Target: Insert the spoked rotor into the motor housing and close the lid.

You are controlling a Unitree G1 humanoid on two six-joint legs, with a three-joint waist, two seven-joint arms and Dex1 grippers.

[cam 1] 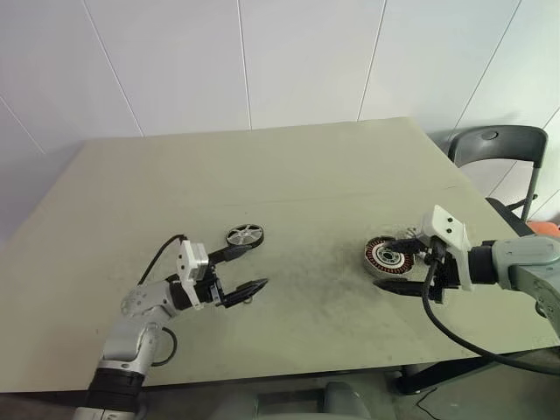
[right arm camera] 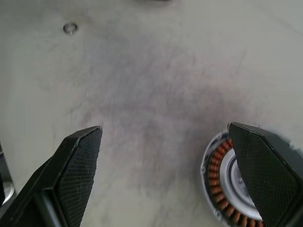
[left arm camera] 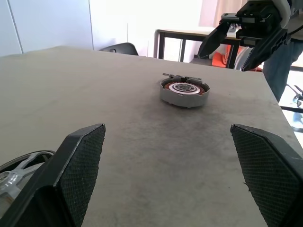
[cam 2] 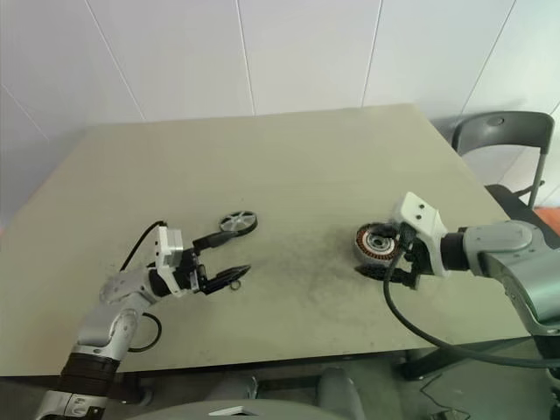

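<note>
Spoked rotor (cam 1: pixel 244 234) beside left jaws, motor housing (cam 1: pixel 386 256) beside right jaws

I read this as a lab or test room: a plain drab table (cam 1: pixel 289 175) with a scuffed, smudged top stands against bare white panelled walls (cam 1: pixel 262 61); a dark office chair (cam 1: pixel 499 144) sits at its far right corner, and a motor housing (cam 1: pixel 385 255) lies on the table
</note>
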